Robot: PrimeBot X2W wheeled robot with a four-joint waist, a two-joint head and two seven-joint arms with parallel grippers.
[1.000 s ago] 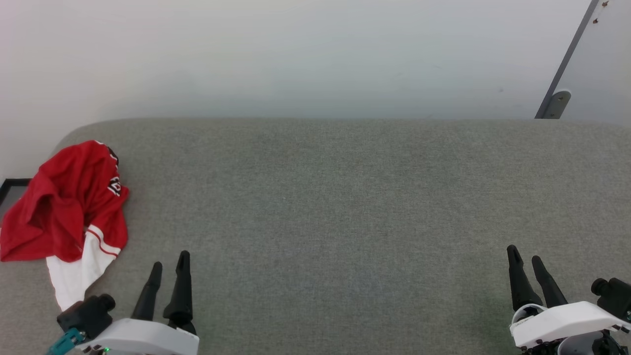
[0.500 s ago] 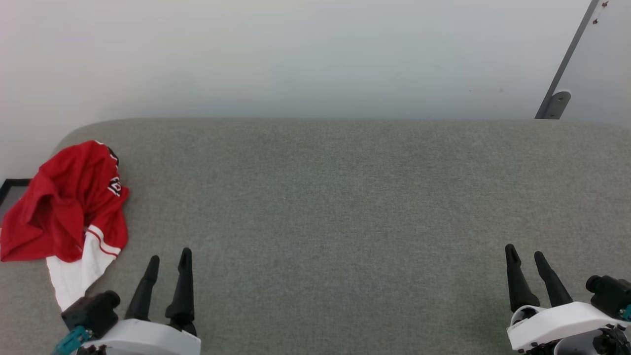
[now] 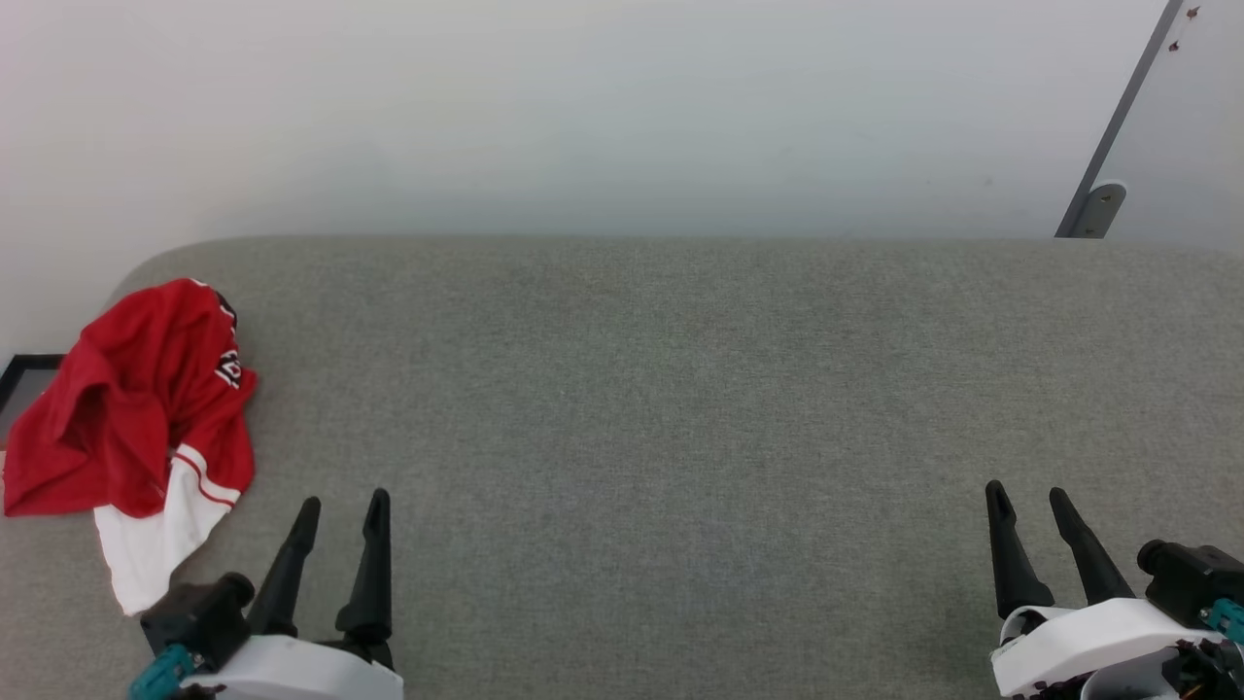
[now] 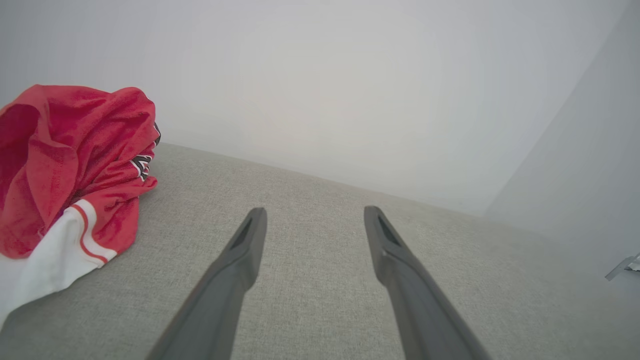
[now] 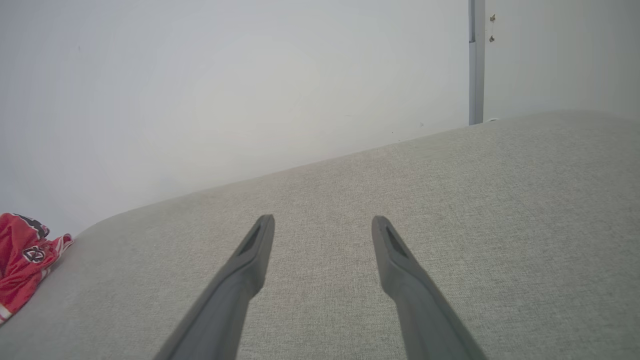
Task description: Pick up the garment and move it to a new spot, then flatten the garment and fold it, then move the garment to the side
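Observation:
The garment, a red shirt with a white sleeve and red-striped trim, lies crumpled at the far left end of the grey upholstered surface. A bit of black-and-white print shows on its right side. My left gripper stands open at the lower left, just right of and below the garment, with nothing between its fingers. In the left wrist view the garment sits left of the open left gripper. My right gripper is open at the lower right, far from the garment, over bare fabric, and so in its own view.
A pale wall runs behind the grey surface. A grey metal strip with a bracket leans at the back right. A dark frame edge shows beside the surface's left end.
The left gripper has shifted slightly right and its fingers stand as wide apart as before. The right gripper has drifted slightly left. The garment has not moved.

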